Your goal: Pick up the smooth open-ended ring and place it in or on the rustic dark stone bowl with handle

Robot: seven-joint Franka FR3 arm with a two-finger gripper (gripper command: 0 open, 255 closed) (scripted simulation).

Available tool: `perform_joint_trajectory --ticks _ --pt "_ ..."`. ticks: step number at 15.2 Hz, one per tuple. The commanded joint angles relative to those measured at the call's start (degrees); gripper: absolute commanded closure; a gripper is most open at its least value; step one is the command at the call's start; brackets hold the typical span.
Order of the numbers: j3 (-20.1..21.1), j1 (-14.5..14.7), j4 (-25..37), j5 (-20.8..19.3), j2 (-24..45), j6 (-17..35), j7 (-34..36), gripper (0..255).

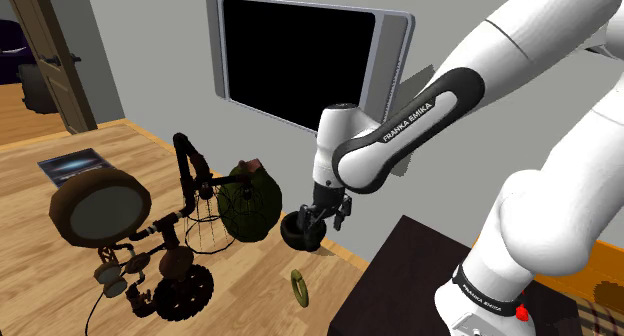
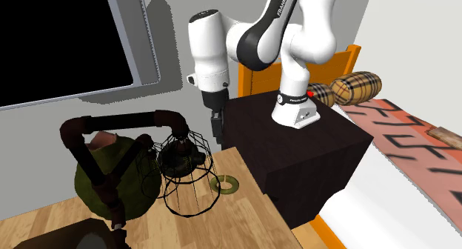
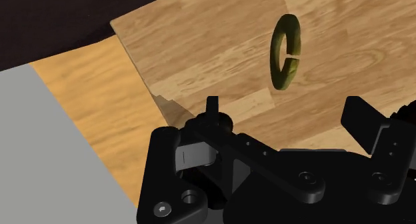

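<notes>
wooden floor (image 1: 250, 284), arm (image 1: 400, 134) bent down, tool (image 1: 325, 216) near bowl (image 1: 300, 232)

The views are being lit brightly and evenly. Hard shadows are being cast on the grey wall (image 2: 174, 55). The table's (image 3: 220, 49) wood grain is being rendered sharply.

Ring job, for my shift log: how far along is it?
Done: nothing yet; the olive split ring lies on the wooden surface, apart from the dark bowl. In hand: the open gripper holds nothing, hanging near the bowl. Left: grasp the ring, set it in the bowl.
</notes>
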Motion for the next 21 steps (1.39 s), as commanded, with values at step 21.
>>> perform_joint_trajectory --ticks 21 --pt "-2.4 6.7 10.2 -10.8 34.9 23.7 16.9 0"
